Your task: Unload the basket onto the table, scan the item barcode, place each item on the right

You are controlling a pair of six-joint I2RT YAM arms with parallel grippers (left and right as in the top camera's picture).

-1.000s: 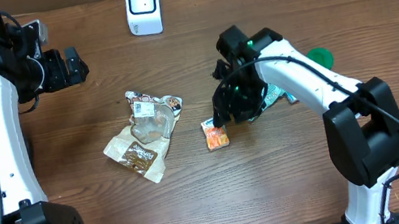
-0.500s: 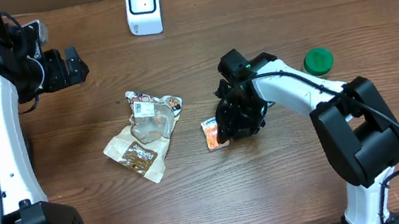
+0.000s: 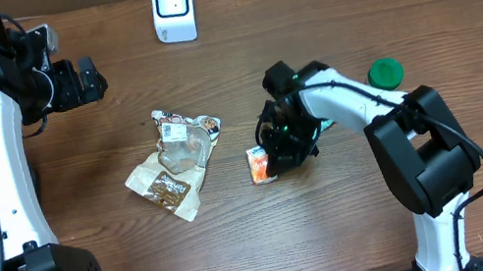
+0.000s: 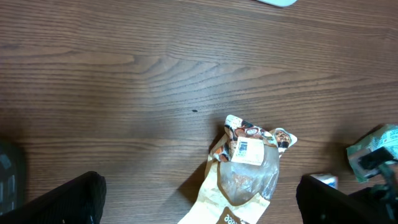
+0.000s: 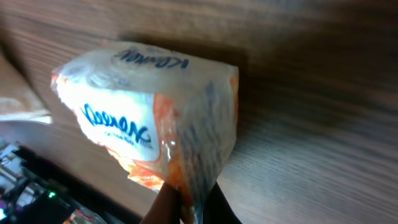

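Note:
A small orange-and-white packet (image 3: 260,164) with blue lettering lies on the wooden table, just left of my right gripper (image 3: 277,157). In the right wrist view the packet (image 5: 149,106) fills the frame, and my right gripper (image 5: 191,200) is shut on its crimped lower edge. Dark print on the packet's side is too blurred to read. The white barcode scanner (image 3: 173,8) stands at the far edge of the table. My left gripper (image 3: 92,80) hovers open at the far left, well away from the packet, with nothing between its fingers (image 4: 62,200).
A brown snack bag with a clear window (image 3: 174,162) lies left of the packet, also below my left gripper (image 4: 249,163). A teal packet (image 4: 376,149) sits under the right arm. A green lid (image 3: 385,73) rests to the right.
My right gripper moved down and toward the front onto the orange packet and shut on its edge. The packet shifted slightly. The left arm stayed still.

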